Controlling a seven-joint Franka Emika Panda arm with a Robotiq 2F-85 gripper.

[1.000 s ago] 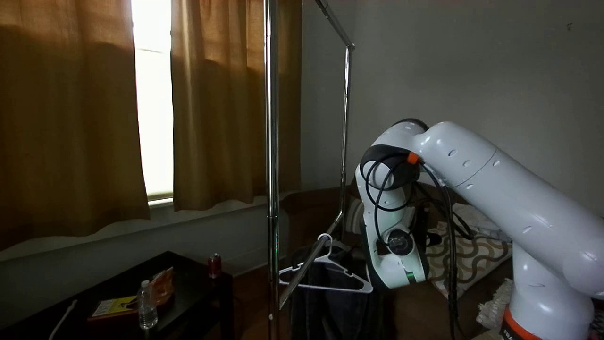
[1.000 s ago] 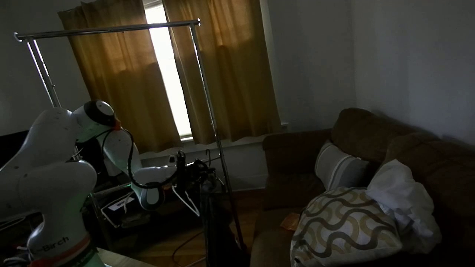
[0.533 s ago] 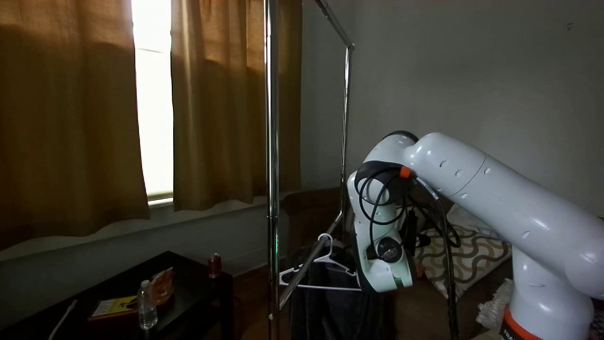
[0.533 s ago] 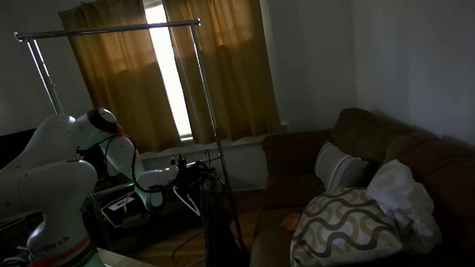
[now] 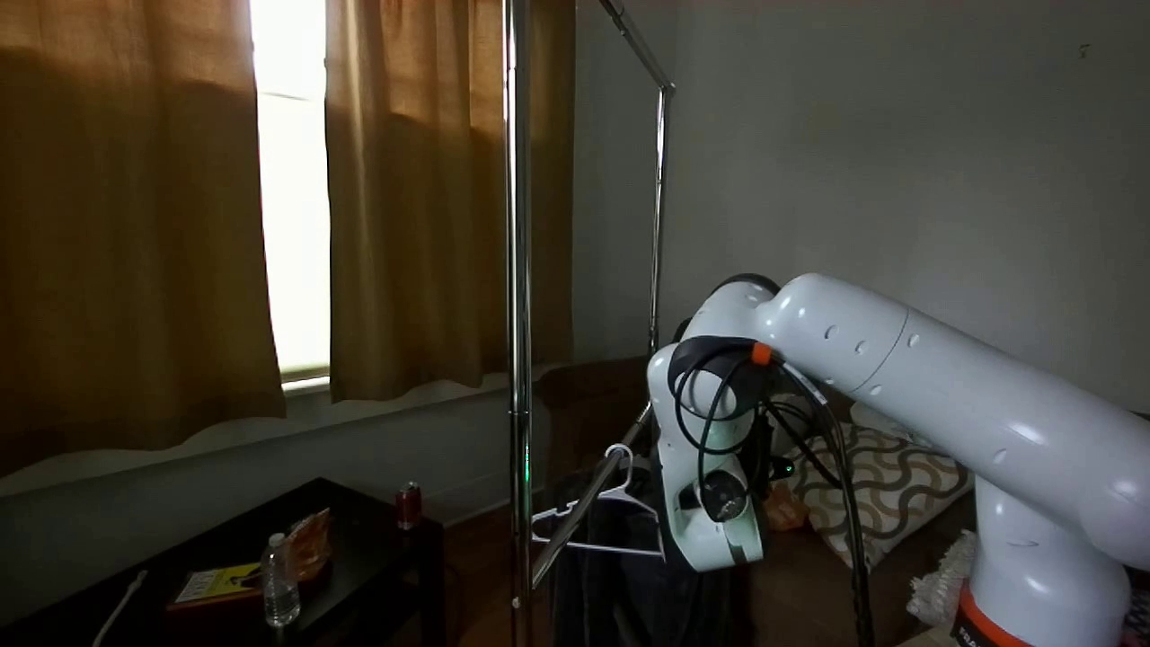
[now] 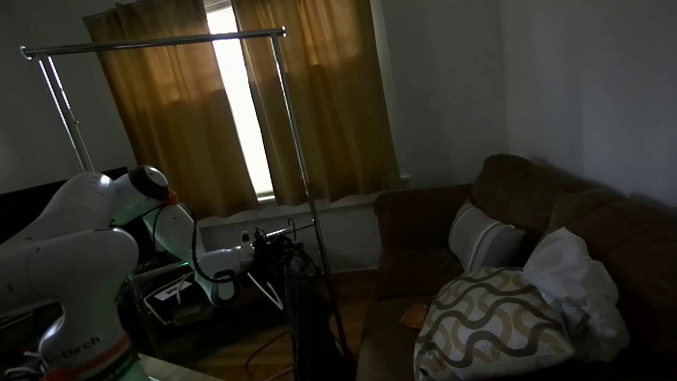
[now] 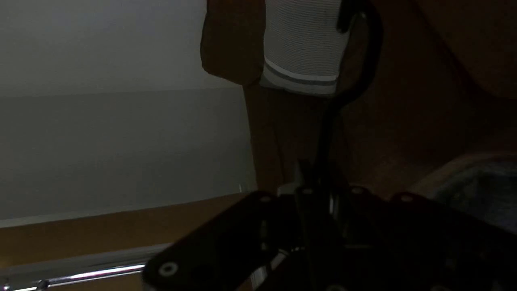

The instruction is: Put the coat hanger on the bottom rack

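The pale coat hanger (image 5: 618, 492) hangs by its hook on the bottom rack (image 5: 575, 526), the low chrome bar; the arm covers its right end. The bar also shows in an exterior view (image 6: 158, 271), partly behind the arm. My gripper (image 7: 319, 190) is shut on a dark hanger, just below its curved hook (image 7: 365, 72). That dark hook (image 6: 292, 227) shows near the bar's right end; I cannot tell whether it touches the bar. A dark garment (image 6: 312, 323) hangs below the gripper (image 6: 283, 248). The fingertips are very dark, and the arm hides them in an exterior view.
The stand's upright (image 5: 518, 314) and high top rail (image 6: 158, 41) frame the arm. A low dark table (image 5: 359, 512) holds a bottle (image 5: 280, 584) and a red can (image 5: 408, 506). A brown sofa (image 6: 423, 211) with a patterned pillow (image 6: 492, 323) stands to the right.
The arm has lowered and moved toward the stand, now covering more of the pale hanger's right end. The dark hook has sunk slightly with the gripper. The stand has not moved.
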